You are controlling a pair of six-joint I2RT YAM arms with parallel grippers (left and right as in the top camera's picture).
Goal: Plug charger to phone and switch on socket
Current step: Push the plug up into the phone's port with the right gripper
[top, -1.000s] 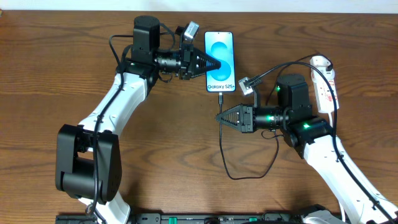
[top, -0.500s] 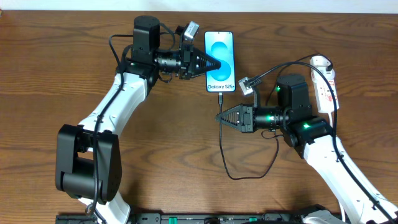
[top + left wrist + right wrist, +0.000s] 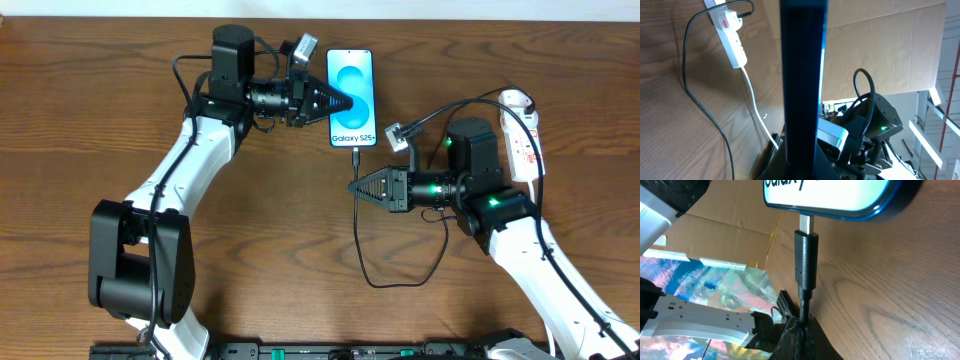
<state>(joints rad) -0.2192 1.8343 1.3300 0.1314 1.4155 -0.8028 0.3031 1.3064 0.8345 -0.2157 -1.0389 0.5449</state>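
Observation:
The phone [image 3: 352, 98], cyan screen reading "Galaxy S25+", lies at the table's far middle. My left gripper [image 3: 350, 103] is shut on the phone's left edge; in the left wrist view the phone's dark edge [image 3: 802, 75] fills the centre. The charger's black cable [image 3: 358, 235] loops over the table, and its plug tip [image 3: 354, 158] meets the phone's bottom edge. My right gripper [image 3: 351, 189] is shut on the cable just below the plug. In the right wrist view the plug [image 3: 806, 255] has its metal tip at the phone's [image 3: 835, 197] port. The white socket strip [image 3: 521, 135] lies at the right.
The strip also shows in the left wrist view [image 3: 730, 37] with a red switch, a black cable plugged in and its white cord [image 3: 757, 107] trailing. Cardboard and room clutter stand beyond the table's edge.
The phone and left gripper have shifted very slightly left. The right gripper and cable have barely moved.

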